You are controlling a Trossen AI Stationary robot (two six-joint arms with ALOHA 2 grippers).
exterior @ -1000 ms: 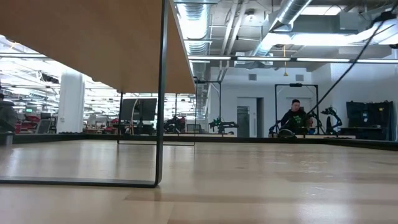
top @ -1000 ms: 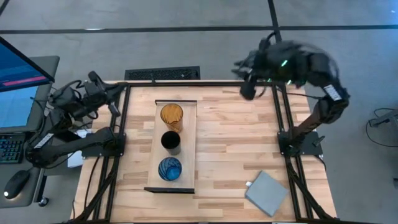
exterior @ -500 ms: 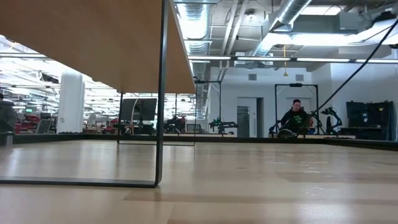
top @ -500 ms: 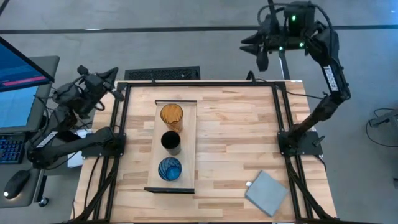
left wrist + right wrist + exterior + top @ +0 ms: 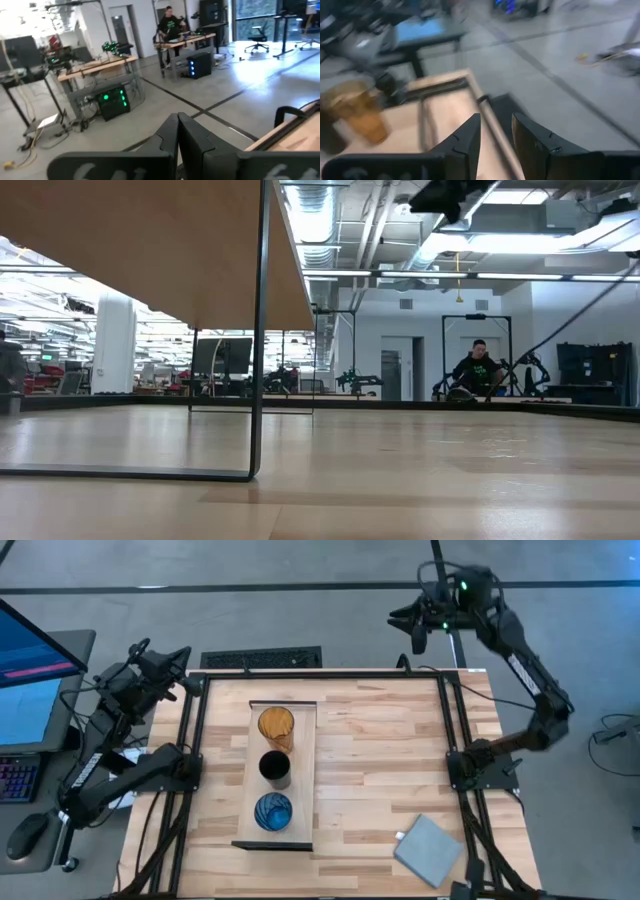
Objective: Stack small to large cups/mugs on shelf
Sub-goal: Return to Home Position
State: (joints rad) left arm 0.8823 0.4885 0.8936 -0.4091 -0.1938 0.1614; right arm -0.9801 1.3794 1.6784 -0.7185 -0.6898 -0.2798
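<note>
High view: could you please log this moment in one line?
shelf: amber cup, black cup, blue cup | left gripper: shut | right gripper: open | both beyond table far edge

text: none legible | labels: none | numbers: none | signs: none

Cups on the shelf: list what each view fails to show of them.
- Low view: all three cups are hidden above the shelf, which is seen from beneath.
- Right wrist view, right gripper raised past the table's far edge: the amber cup shows, the black cup is cut by the picture's edge, and the blue cup is out of frame.
- Left wrist view: the left gripper faces the room, so no cups show.
</note>
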